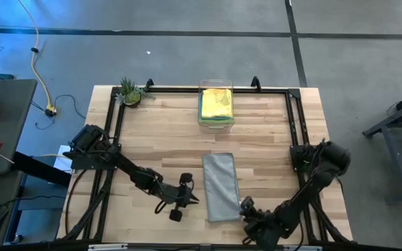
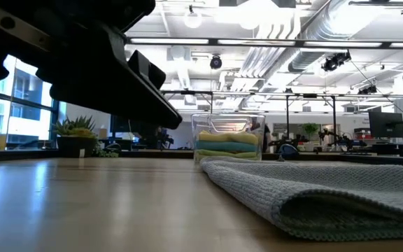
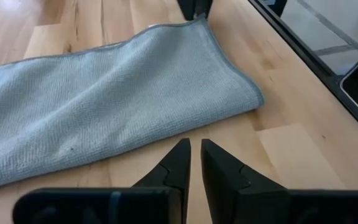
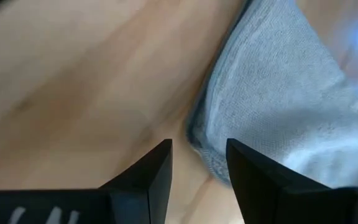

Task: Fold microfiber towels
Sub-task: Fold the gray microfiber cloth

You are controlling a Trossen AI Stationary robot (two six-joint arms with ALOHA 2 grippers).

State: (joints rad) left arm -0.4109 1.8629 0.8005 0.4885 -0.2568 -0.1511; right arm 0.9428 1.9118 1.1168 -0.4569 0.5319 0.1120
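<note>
Writing: no brand, label or lettering can be read on any towel, on the bin or on either arm.
Left arm: stretches low from the table's left edge toward the middle, its wrist bent toward the grey towel [image 1: 221, 185].
Left gripper [image 1: 192, 199]: just beside the grey towel's long left edge, near the front end of the cloth. In its own wrist view the left gripper [image 3: 195, 147] has its two dark fingers [image 3: 178, 163] drawn close, a thin slit between the tips, with bare wood [image 3: 278, 149] under them. The tips stand just short of the cloth and pinch nothing.
Right arm: reaches from the table's right edge, folded down and forward to the front of the table.
Right gripper [image 1: 246, 207]: at the grey towel's front right corner. In its own wrist view the right gripper [image 4: 199, 149] has its fingers [image 4: 157, 163] parted, the gap between them looking at the cloth's rounded corner; nothing is clamped.
Grey towel: lies flat as a long narrow strip in the middle of the table, between the two grippers; in the low view its near edge [image 2: 327, 199] shows as a rounded fold.
Other towels [image 1: 216, 103]: a stack, yellow on top with green and blue edges showing, inside a clear bin [image 1: 216, 123] well beyond both grippers at the table's far edge.
Small plant [image 1: 130, 93]: far left corner, well apart from the left gripper.
</note>
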